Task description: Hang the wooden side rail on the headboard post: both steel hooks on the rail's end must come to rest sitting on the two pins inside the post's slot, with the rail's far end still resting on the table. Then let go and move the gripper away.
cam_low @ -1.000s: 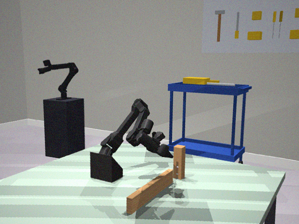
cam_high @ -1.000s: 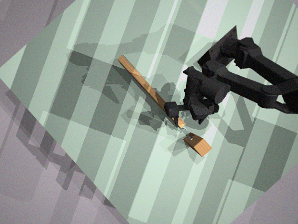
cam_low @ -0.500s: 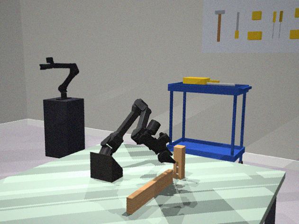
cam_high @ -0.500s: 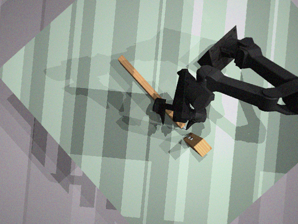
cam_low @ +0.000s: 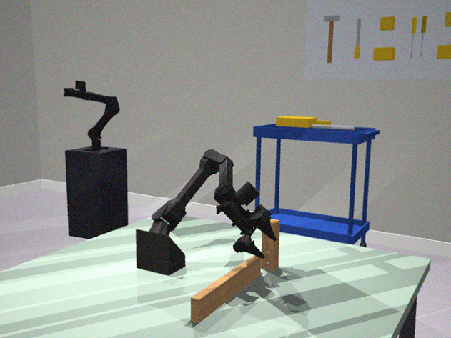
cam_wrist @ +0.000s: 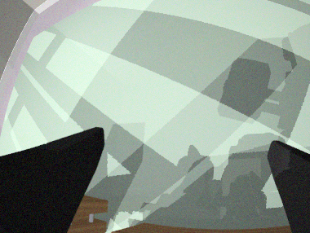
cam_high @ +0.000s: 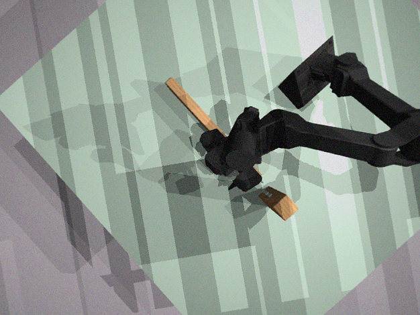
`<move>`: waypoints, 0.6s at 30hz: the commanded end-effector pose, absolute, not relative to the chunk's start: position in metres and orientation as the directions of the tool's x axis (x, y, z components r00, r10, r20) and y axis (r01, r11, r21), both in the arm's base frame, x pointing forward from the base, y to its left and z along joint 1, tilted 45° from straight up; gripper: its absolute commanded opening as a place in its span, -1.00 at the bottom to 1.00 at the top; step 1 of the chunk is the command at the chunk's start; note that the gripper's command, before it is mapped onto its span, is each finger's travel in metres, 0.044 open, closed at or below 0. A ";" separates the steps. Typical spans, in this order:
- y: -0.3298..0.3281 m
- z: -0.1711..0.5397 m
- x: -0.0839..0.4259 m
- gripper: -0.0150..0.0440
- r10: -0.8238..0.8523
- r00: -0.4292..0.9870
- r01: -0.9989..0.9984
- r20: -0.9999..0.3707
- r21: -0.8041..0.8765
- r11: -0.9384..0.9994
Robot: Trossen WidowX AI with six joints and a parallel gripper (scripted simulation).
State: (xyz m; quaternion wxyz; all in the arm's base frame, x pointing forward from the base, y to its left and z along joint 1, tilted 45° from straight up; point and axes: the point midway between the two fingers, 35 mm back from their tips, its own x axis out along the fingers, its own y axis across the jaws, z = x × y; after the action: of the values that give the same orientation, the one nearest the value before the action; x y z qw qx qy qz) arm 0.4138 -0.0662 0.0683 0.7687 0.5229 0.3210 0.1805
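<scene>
One wooden rail (cam_high: 194, 106) (cam_low: 226, 287) (cam_wrist: 204, 230) lying on the green table (cam_high: 194, 295) (cam_low: 80, 316) (cam_wrist: 163, 81), near end toward me, claw (cam_high: 231, 167) (cam_low: 268, 249) (cam_wrist: 191, 143) spread wide over its far part holding nothing, then the upright post (cam_high: 280, 203) (cam_low: 274, 248) just beyond, blue cart (cam_low: 312, 136) way back right

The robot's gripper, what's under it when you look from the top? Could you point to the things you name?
Under the open gripper (cam_high: 218, 171) (cam_low: 269, 248) (cam_wrist: 191, 143) is the wooden rail (cam_high: 194, 106) (cam_low: 225, 289) (cam_wrist: 212, 229). It pokes out on both sides. The gripper covers its middle, so that bit can't be seen from above.
</scene>
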 end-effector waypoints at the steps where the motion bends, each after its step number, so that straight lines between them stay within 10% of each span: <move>1: -0.081 0.047 0.419 1.00 0.587 0.569 0.633 -0.576 0.762 0.136; 18: -0.066 0.072 0.359 1.00 0.675 0.152 0.988 -0.722 0.104 -0.111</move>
State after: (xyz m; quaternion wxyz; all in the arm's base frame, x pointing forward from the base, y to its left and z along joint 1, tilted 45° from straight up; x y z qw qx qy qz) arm 0.4028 -0.0751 0.0523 0.5252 0.6848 0.5006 -0.0679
